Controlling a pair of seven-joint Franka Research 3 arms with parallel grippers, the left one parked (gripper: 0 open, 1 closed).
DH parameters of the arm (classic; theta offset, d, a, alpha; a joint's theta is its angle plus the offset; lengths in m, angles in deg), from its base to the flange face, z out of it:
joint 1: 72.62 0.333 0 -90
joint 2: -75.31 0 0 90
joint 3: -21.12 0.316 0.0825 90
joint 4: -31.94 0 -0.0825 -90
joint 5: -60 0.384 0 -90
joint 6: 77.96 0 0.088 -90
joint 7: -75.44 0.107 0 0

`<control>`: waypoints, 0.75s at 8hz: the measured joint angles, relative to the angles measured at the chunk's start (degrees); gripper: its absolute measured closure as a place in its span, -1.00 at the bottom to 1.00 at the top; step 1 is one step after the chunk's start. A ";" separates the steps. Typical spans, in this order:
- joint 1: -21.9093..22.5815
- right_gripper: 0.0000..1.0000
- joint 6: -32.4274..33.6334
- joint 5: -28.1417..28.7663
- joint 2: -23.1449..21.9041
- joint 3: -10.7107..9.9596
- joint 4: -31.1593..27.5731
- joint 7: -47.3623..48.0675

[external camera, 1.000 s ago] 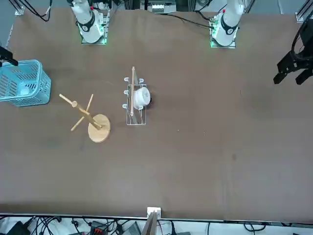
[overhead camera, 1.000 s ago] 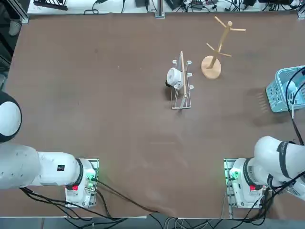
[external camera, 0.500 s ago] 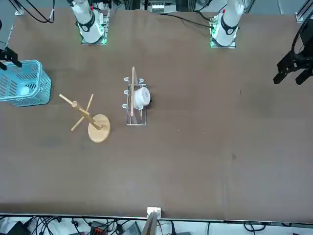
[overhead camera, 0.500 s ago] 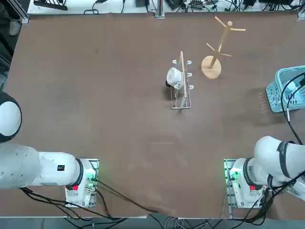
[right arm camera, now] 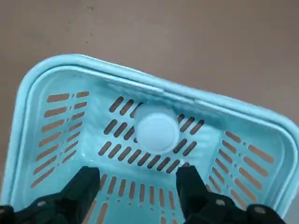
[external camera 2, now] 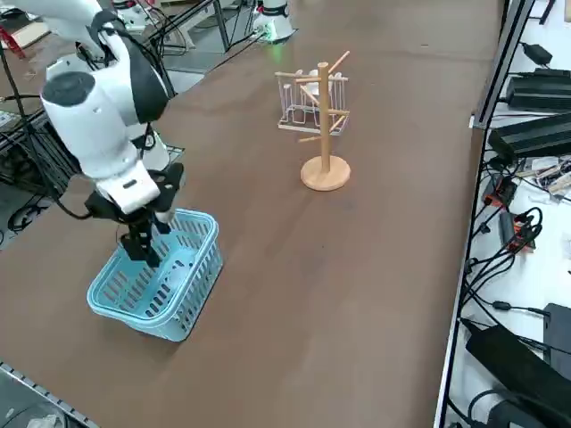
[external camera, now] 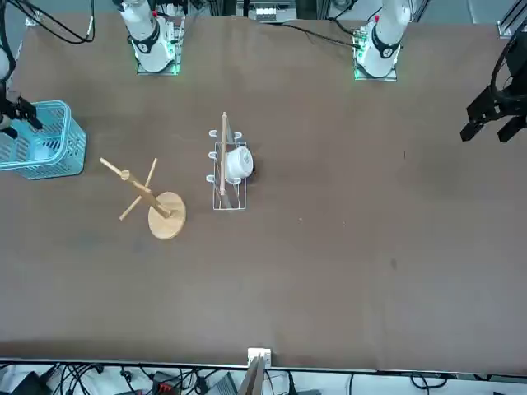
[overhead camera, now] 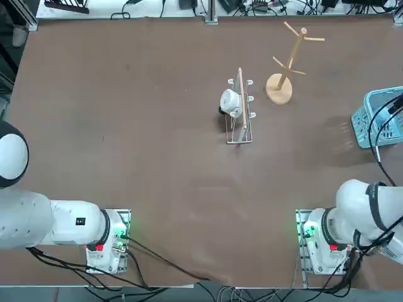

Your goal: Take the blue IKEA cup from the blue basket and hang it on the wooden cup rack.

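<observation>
R gripper [right arm camera: 135,179] is hovering over the blue basket [external camera 2: 161,278], its 2 fingers standing apart w/ nothing btwn. 1 blue IKEA cup [right arm camera: 158,129] is sitting inside on the basket floor; its handle isn't showing. Top view's R edge is cutting off part of the basket. 1 wooden cup rack [external camera 2: 325,143] is standing near 1 wire rack [overhead camera: 239,119] that's holding 1 white cup [external camera: 239,163].
</observation>
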 joint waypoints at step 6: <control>0.24 -1.00 -0.46 3.25 8.99 0.05 4.95 -4.18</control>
